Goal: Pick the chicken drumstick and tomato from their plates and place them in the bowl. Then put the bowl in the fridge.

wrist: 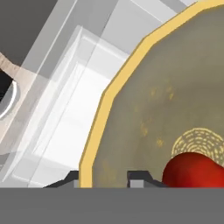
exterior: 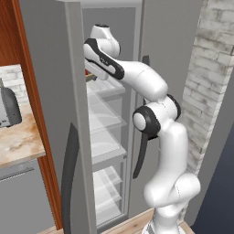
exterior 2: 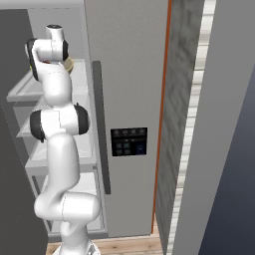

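Observation:
The olive-tan bowl (wrist: 175,87) with a yellow rim rests on an upper glass shelf (wrist: 65,122) inside the fridge (exterior 2: 129,74). The red tomato (wrist: 192,170) lies in the bowl. My gripper (wrist: 105,179) straddles the bowl's rim with one fingertip outside and one inside. The inner fingertip (wrist: 138,178) stands a little off the rim, so the jaws are slightly open. In the right base view the bowl (exterior 2: 68,63) peeks out behind the hand at the top shelf. The chicken drumstick is hidden and the plates are out of view.
The fridge's left door (exterior: 45,114) stands open beside the arm, its dark handle (exterior: 68,173) low. Glass shelves (exterior: 107,119) fill the compartment below the hand. A toaster (exterior: 8,107) sits on the counter (exterior: 18,141) to the left. A brick wall (exterior: 205,68) is on the right.

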